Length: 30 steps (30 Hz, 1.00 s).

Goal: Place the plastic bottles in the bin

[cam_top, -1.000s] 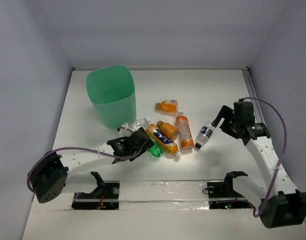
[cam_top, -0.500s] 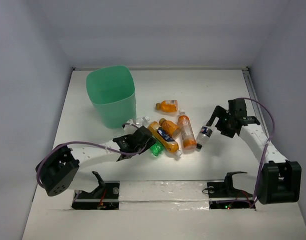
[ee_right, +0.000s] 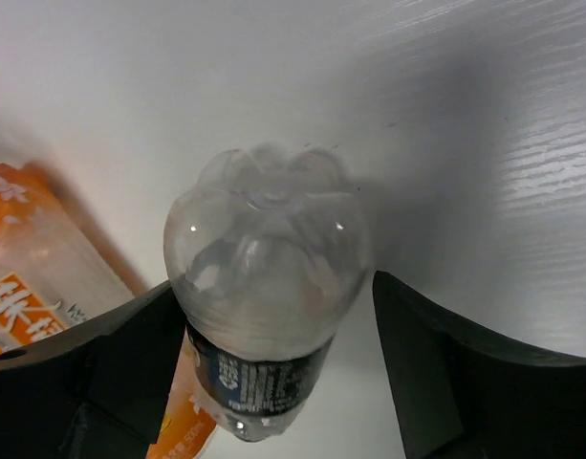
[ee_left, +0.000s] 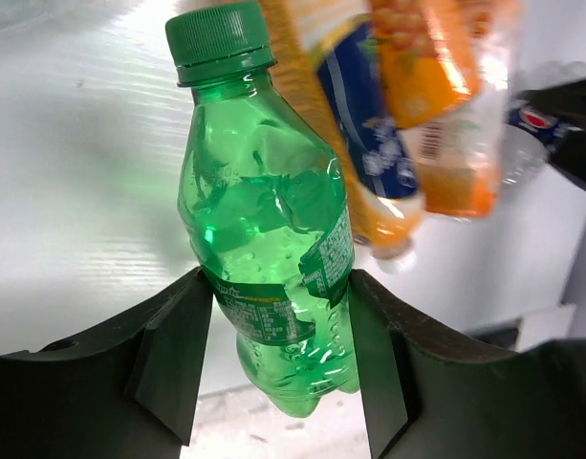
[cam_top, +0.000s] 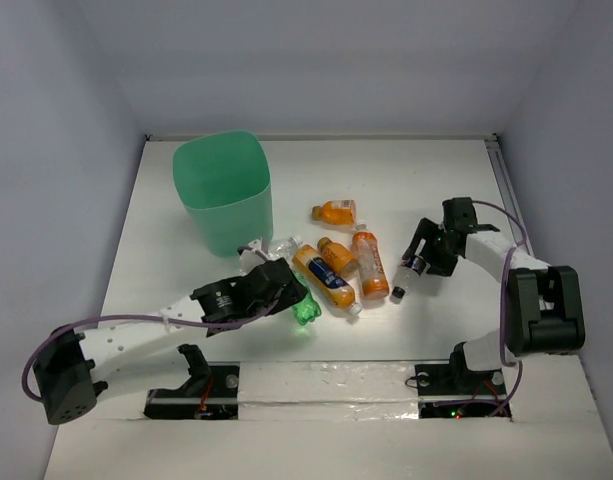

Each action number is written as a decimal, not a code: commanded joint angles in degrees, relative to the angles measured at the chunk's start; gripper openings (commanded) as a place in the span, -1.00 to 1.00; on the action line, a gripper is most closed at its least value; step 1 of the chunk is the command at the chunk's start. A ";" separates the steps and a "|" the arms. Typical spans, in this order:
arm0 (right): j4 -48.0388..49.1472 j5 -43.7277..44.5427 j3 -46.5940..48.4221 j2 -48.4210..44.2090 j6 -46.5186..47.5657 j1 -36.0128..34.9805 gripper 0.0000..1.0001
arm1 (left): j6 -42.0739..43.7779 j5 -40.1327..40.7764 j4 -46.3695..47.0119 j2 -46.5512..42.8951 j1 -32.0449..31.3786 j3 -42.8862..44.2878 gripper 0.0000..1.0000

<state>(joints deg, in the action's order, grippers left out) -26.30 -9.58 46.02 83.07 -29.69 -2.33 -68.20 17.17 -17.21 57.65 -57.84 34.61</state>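
My left gripper is shut on the green bottle, both fingers pressed against its torn label, cap pointing away. My right gripper stands open around the base end of a clear bottle with a dark label; there is a gap on its right side. Several orange bottles lie in a cluster between the arms, and one orange bottle lies apart further back. Another clear bottle lies at the foot of the mint-green bin, which stands at the back left.
White walls enclose the table on three sides. A rail runs along the right edge. Two black brackets sit on the strip at the near edge, beside the arm bases.
My left gripper has shut on the green bottle and drawn it slightly nearer. The right gripper has moved left and down to straddle the clear bottle's base.
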 commanded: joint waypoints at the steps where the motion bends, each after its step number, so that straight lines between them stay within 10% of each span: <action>1: 3.63 -1.84 0.38 1.74 0.17 0.22 0.61 | 2.72 2.25 -4.75 -4.29 -1.04 7.39 -0.27; 7: 3.81 0.79 -0.40 -2.72 -1.24 0.22 0.16 | 15.53 11.29 -11.69 -5.45 3.25 27.67 -0.26; 14: -2.24 -0.07 2.05 -20.73 -2.56 0.22 0.10 | 36.10 14.03 -10.56 4.82 20.90 53.07 -0.24; 23: -8.50 -6.85 14.52 -34.29 -7.83 -2.49 0.10 | 44.82 8.94 -4.85 16.43 37.62 55.83 -0.17; 27: -7.62 -5.89 24.52 -32.80 -10.99 -8.19 0.09 | 44.22 5.07 -5.11 17.94 39.56 56.00 0.54; 30: -5.96 -1.60 30.16 -27.80 -13.11 -16.61 0.10 | 43.77 1.73 -4.41 14.70 39.56 54.25 0.70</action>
<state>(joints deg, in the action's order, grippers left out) -34.37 -13.47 70.52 51.94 -39.77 -12.29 -25.47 22.46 -25.19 78.91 -18.26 88.49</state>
